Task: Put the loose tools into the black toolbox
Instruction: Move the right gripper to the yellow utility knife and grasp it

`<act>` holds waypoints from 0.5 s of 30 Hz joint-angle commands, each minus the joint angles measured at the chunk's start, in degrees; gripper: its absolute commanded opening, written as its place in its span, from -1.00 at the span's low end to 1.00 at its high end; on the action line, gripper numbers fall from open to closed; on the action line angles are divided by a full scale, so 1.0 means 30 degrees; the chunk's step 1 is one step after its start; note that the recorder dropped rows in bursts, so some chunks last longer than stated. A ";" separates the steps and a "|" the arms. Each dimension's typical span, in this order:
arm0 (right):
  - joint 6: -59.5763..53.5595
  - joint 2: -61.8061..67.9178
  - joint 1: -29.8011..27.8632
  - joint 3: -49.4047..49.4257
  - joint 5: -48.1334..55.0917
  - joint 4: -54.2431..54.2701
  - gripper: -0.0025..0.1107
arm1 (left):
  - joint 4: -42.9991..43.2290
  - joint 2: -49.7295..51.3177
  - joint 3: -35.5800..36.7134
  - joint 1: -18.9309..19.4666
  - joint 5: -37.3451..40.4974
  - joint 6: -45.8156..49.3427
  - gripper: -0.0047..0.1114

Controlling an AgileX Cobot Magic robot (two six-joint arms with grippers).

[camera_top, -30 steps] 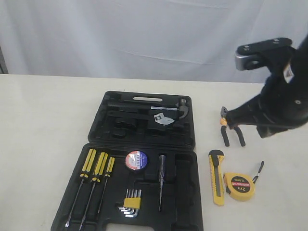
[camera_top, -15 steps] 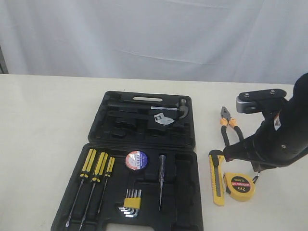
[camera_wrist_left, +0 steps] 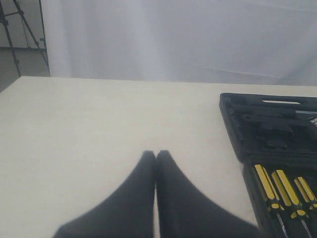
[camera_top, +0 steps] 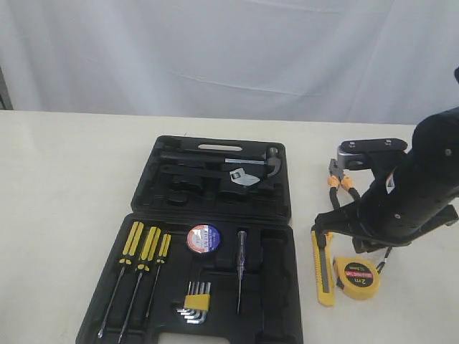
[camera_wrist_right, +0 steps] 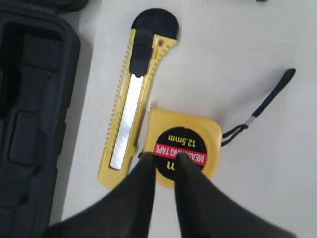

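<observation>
I see the black toolbox (camera_top: 276, 276) lying open at the lower middle of the exterior view, with the black tape roll (camera_top: 204, 238) in its lower half, right of 3 yellow-handled screwdrivers (camera_top: 147, 247). At the right of that view, on the table (camera_top: 64, 186), the orange-handled pliers (camera_top: 335, 188) lie partly behind my right arm (camera_top: 405, 197), and below them the yellow-black utility knife (camera_top: 323, 266) and round yellow tape measure (camera_top: 356, 276) sit just beside each other. My right gripper (camera_wrist_right: 165, 161) hangs over the tape measure's label, its jaws parted by a narrow gap and holding nothing. My left gripper (camera_wrist_left: 156, 154) has its fingers pressed together, empty, above bare table left of the toolbox.
</observation>
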 commanded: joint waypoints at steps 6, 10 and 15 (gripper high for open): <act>-0.0284 0.3181 -0.0094 -0.2532 -0.0805 0.0033 -0.09 | -0.0047 -0.0053 0.0041 -0.0039 0.0015 0.0006 -0.92; -0.0284 0.4788 -0.0094 -0.2532 -0.2217 -0.0002 -0.09 | -0.0047 -0.0053 0.0041 -0.0039 0.0015 0.0006 -0.92; -0.0443 0.5645 -0.0094 -0.2532 -0.3530 -0.0002 -0.09 | -0.0047 -0.0053 0.0041 -0.0039 0.0015 0.0006 -0.92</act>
